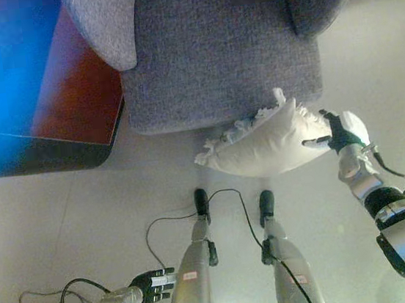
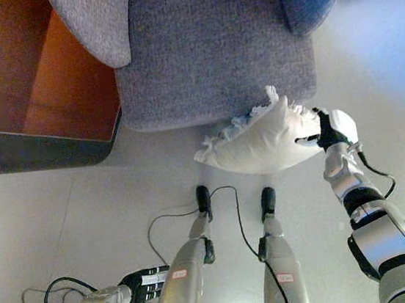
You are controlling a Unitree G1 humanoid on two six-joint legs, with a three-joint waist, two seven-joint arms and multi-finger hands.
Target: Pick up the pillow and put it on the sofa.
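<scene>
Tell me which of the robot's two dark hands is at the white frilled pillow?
The right hand is open at the white frilled pillow's end, before the grey fabric sofa. The left hand hangs low, fingers straight, holding nothing.

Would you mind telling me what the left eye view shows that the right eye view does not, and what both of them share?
Both views show floor beyond the right hand, which sits farther from the frame's edge in the right eye view. Only the right eye view shows more of the wooden cabinet at upper left. Both show the white pillow with the open right hand at its right end, in front of the grey sofa seat's front edge, and the left hand low at lower left, fingers straight, holding nothing.
</scene>
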